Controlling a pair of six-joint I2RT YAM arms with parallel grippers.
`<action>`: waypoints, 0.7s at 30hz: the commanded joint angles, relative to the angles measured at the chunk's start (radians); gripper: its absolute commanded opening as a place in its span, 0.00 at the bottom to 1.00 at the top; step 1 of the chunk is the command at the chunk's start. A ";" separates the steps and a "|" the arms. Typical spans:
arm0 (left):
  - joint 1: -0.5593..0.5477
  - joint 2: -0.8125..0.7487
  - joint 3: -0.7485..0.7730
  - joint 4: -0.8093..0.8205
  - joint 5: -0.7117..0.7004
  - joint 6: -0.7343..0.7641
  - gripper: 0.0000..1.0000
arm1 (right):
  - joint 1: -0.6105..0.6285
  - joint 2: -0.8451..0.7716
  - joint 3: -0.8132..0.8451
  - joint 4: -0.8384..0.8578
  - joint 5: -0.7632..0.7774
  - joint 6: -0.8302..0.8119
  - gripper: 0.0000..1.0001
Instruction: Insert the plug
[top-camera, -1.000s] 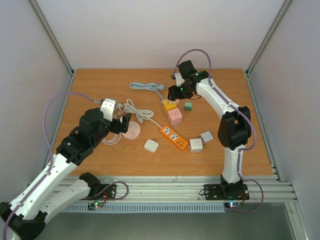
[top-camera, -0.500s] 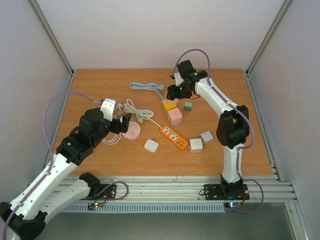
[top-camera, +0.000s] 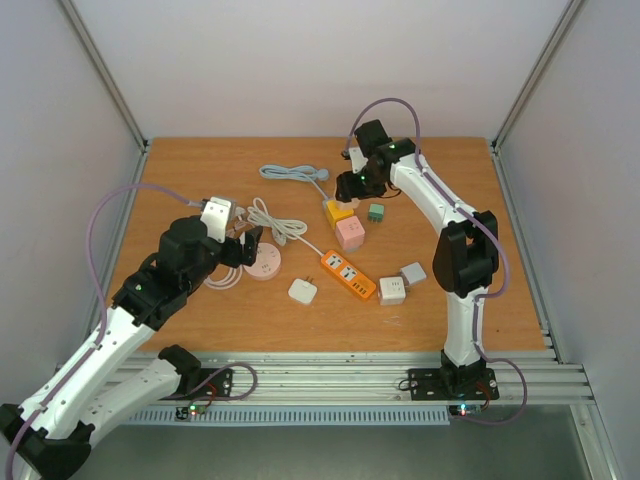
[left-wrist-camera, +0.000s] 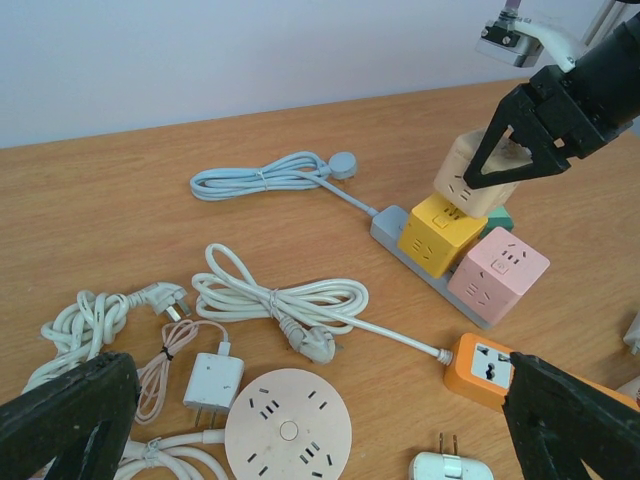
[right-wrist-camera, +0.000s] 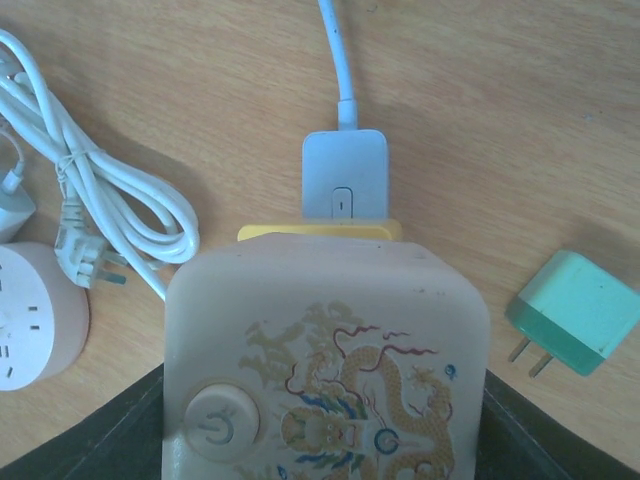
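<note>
right gripper (top-camera: 352, 188) pinches the beige cube (right-wrist-camera: 325, 360) over the yellow cube (left-wrist-camera: 443, 232). left gripper (top-camera: 243, 244) is spread wide, holding nothing. step, likely: alignment. next: square it up, then press straight down.

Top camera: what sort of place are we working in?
Probably a robot test cell: a wooden table boxed in by plain white panels on metal posts, arms bolted to a rail, and an orange power strip and bundled cables laid out.

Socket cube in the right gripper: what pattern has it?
Socket cube: dragon drawing on cream; clearest in right wrist view.
</note>
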 joint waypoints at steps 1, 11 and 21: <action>0.004 -0.002 -0.010 0.058 -0.001 0.014 0.99 | -0.003 0.019 0.035 -0.071 0.012 -0.028 0.44; 0.004 -0.002 -0.010 0.060 0.002 0.014 0.99 | -0.002 0.086 0.033 -0.054 0.026 0.009 0.44; 0.004 0.000 -0.010 0.062 0.002 0.012 0.99 | 0.003 0.088 0.033 -0.076 0.050 0.000 0.45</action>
